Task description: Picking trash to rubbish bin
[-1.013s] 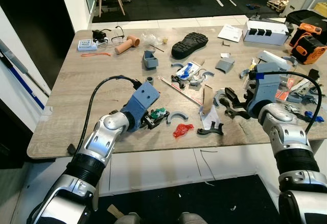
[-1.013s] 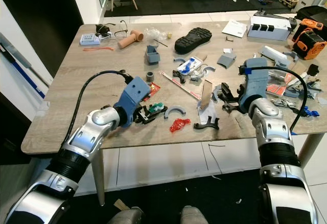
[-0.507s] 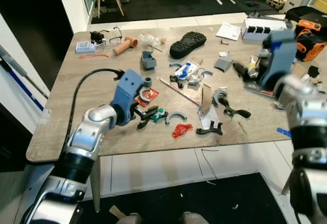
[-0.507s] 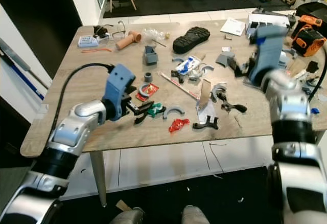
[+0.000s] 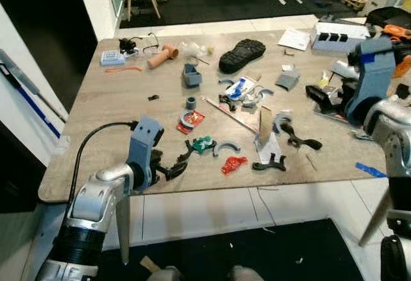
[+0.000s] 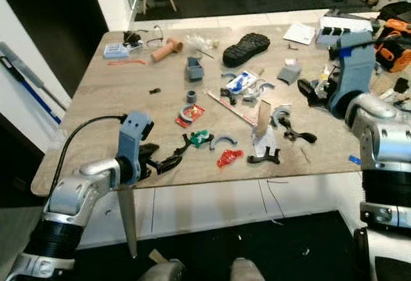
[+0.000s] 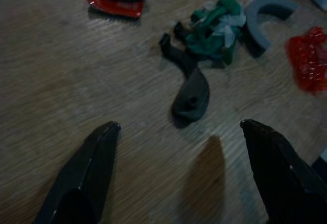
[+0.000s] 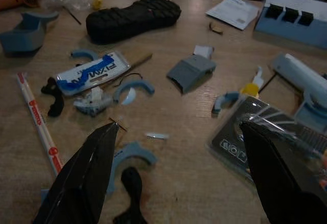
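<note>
On the wooden table [image 5: 115, 120] a crumpled green wrapper [image 5: 204, 144] lies by a black plastic piece [image 7: 191, 93]. To its right is a red wrapper [image 5: 232, 163], and behind it a red packet [image 5: 191, 120]. My left gripper [image 5: 174, 167] hovers low at the table's near edge, short of the green wrapper [image 7: 212, 27]. It is open with nothing between its fingers [image 7: 97, 157]. My right gripper [image 5: 319, 98] hangs open above the right side of the table, over a clear-wrapped pack [image 8: 255, 132].
A black shoe sole [image 5: 242, 55], a blue-and-white packet [image 5: 239, 88], several grey curved parts and an upright cardboard strip [image 5: 262, 124] clutter the middle. A white box [image 5: 339, 37] and an orange tool [image 6: 392, 40] sit far right. Glasses [image 5: 138, 42] lie far left.
My left gripper has drawn back from the green wrapper to the near edge, holding nothing. My right gripper has lifted away from the black piece and swung right. The camera has shifted too.
</note>
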Motion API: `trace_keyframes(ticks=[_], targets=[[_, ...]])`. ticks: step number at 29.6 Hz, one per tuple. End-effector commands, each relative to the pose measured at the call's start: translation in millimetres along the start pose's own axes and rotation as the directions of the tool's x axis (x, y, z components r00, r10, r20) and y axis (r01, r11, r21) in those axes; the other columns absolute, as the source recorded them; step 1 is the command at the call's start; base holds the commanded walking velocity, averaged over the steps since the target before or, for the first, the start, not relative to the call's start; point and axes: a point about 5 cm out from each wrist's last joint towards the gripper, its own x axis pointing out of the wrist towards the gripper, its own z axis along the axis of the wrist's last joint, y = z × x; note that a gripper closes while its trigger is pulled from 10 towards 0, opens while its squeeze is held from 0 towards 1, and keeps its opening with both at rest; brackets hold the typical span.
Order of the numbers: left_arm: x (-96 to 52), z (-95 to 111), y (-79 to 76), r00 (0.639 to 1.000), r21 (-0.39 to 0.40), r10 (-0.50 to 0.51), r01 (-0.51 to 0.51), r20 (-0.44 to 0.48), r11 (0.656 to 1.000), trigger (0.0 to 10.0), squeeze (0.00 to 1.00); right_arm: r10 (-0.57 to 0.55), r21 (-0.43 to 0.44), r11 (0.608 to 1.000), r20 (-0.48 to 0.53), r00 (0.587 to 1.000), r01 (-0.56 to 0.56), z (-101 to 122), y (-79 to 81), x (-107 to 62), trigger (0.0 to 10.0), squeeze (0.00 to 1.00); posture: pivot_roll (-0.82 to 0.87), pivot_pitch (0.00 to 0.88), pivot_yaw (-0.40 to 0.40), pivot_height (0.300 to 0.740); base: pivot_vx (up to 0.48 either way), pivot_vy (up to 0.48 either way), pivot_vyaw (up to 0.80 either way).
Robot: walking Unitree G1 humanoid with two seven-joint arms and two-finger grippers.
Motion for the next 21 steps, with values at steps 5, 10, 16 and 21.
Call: trace_keyframes(ticks=[5,10,16,21], targets=[[-9.4,12,-2.5,0.997,-0.033,0.049,-0.048,0.058,0.998,10.0,0.0,0.288,0.076,0.949,0.19,0.939,-0.307,14,54.2,-11.7,10.0,0.0,-0.1,0.083,0.063,0.74,0.0,0.0,0.0],[-7.3,28,-8.7,0.986,-0.046,0.085,-0.079,0.145,0.996,10.0,0.0,0.346,0.071,0.928,0.2,0.917,-0.366,18,72.4,-17.3,10.0,0.0,-0.11,0.095,0.059,0.74,0.0,0.0,0.0],[0.1,44,-32.6,0.973,0.026,0.073,-0.081,0.22,0.996,10.0,0.0,0.336,0.081,0.93,0.205,0.919,-0.358,22,72.5,-21.1,10.0,0.0,-0.12,0.109,0.057,0.74,0.0,0.0,0.0],[5.6,52,-57.8,0.967,0.112,0.016,-0.045,0.253,0.993,10.0,0.0,0.326,0.09,0.932,0.21,0.922,-0.351,24,73.3,-25.1,10.0,0.0,-0.13,0.121,0.061,0.74,0.0,0.0,0.0]])
